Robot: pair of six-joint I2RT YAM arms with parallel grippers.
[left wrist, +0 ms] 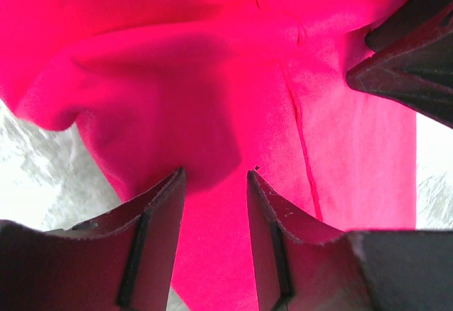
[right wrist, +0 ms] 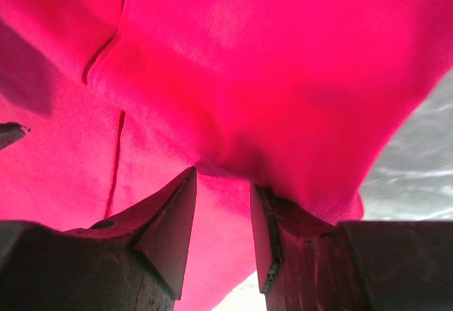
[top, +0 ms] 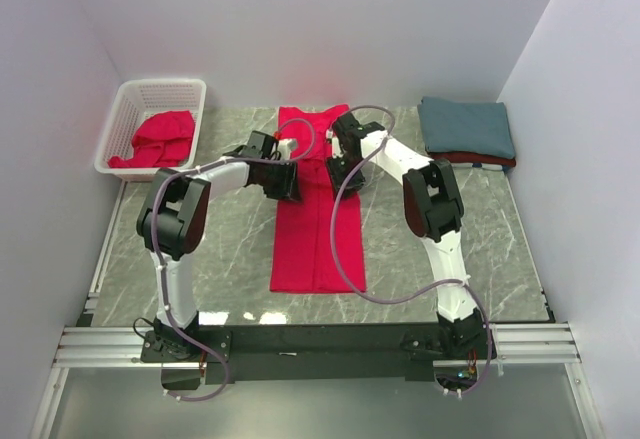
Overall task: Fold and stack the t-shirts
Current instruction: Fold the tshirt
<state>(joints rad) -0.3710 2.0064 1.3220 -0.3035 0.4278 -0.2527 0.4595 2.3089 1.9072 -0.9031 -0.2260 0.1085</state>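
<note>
A bright red t-shirt [top: 318,244] lies as a long narrow strip down the middle of the table. Both grippers hover over its upper half, facing each other across it. My left gripper [top: 288,181] [left wrist: 216,174] is at the strip's left edge, its jaws open, with a soft fold of the red cloth [left wrist: 163,112] just beyond the fingertips. At the right edge, my right gripper [top: 340,174] [right wrist: 224,178] is also open, with a bulge of cloth [right wrist: 283,141] past its tips. A folded teal-blue t-shirt [top: 467,126] sits on a darker red one [top: 485,160] at the back right.
A white lattice basket [top: 128,109] at the back left holds a crumpled red t-shirt [top: 160,139]. Grey marble tabletop [top: 210,259] shows on both sides of the strip. White walls close in the left, back and right.
</note>
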